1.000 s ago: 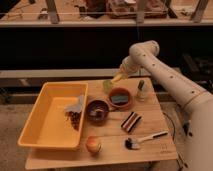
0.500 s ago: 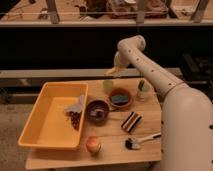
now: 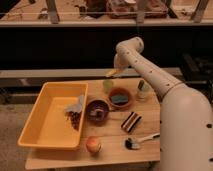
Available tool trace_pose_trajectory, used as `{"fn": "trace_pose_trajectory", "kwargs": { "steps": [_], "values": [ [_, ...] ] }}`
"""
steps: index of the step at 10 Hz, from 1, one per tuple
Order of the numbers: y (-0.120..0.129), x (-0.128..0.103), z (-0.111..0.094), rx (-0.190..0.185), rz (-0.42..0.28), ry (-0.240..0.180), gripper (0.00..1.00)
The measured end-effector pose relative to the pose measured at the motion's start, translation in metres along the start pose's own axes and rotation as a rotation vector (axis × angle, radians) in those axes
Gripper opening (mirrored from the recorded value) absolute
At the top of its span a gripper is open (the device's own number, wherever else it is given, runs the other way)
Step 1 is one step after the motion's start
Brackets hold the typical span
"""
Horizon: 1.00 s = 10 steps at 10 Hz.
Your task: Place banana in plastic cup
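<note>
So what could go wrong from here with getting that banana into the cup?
The gripper, shut on the banana, hangs above the plastic cup at the table's far edge. The banana lies nearly level and looks longer than the cup's mouth, so it may bridge the rim or tip the cup. A miss could send it off that edge or into the orange bowl alongside.

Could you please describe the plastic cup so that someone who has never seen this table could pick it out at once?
Start at the big yellow tray on the wooden table, then look to the far edge beyond the terracotta-orange bowl. The plastic cup stands there, directly under the gripper, shut on the banana. It is pale yellow-green, translucent and narrower than either bowl, unlike the clear bottle.
</note>
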Motion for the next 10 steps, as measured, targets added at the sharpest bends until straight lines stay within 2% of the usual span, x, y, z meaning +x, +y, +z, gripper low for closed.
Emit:
{"fn": "trace_pose_trajectory", "kwargs": {
  "steps": [4, 8, 9, 10],
  "values": [
    [0.016, -0.005, 0.022, -0.031, -0.040, 0.042, 0.11],
    [0.016, -0.013, 0.030, -0.047, -0.085, 0.073, 0.11],
    [0.016, -0.013, 0.031, -0.053, -0.092, 0.074, 0.12],
    [0.017, -0.015, 0.032, -0.063, -0.101, 0.076, 0.20]
  ]
}}
